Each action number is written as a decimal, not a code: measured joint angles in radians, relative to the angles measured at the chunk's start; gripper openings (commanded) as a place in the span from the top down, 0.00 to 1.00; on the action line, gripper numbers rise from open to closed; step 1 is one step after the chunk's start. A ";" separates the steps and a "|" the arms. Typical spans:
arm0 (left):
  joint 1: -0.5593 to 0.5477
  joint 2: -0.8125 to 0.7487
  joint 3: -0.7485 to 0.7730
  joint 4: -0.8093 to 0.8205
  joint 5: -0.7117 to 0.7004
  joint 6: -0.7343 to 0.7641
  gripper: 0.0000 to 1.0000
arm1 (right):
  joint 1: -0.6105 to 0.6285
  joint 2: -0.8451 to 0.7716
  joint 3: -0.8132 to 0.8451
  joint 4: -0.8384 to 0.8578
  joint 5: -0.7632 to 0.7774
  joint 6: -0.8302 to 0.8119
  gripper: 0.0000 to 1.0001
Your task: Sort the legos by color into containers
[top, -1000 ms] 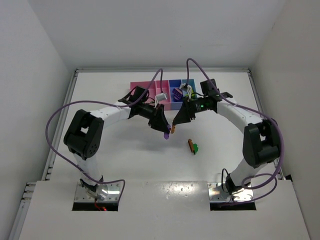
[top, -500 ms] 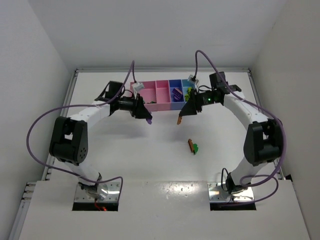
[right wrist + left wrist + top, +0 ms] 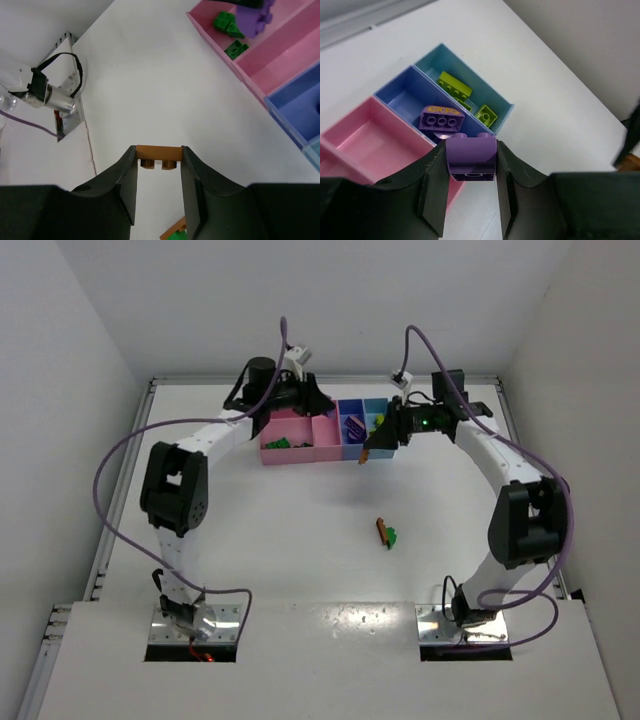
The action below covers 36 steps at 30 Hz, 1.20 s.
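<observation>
My left gripper (image 3: pixel 471 159) is shut on a purple lego (image 3: pixel 471 156) and holds it above the containers (image 3: pixel 300 452), near the purple-blue tray (image 3: pixel 400 97). That tray holds purple legos (image 3: pixel 441 118). The light blue tray (image 3: pixel 437 55) holds yellow-green legos (image 3: pixel 454 85). My right gripper (image 3: pixel 158 155) is shut on a salmon-brown lego (image 3: pixel 158 151), which hangs just in front of the trays in the top view (image 3: pixel 364 456). The wide pink tray (image 3: pixel 210 30) holds green legos (image 3: pixel 227 22). A salmon-brown and a green lego (image 3: pixel 386 532) lie together on the table.
The narrow pink tray (image 3: pixel 300 47) shows nothing inside. Both arms reach to the back of the white table (image 3: pixel 300 540). White walls stand on three sides. The left arm's base plate and cable (image 3: pixel 47 95) show in the right wrist view.
My left arm has swung from mid-table back over the trays with the purple lego. My right gripper has moved back and right toward the trays, still holding the salmon-brown lego.
</observation>
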 measured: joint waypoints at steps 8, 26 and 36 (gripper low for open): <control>-0.076 0.288 0.241 0.007 -0.028 -0.053 0.89 | -0.089 -0.169 -0.084 -0.066 0.040 -0.025 1.00; -0.115 0.375 0.359 -0.035 -0.138 -0.027 0.03 | -0.140 -0.163 -0.095 -0.130 0.061 -0.079 1.00; -0.023 0.174 0.370 -0.128 -0.179 -0.070 0.00 | -0.015 -0.016 -0.039 0.084 0.144 0.028 1.00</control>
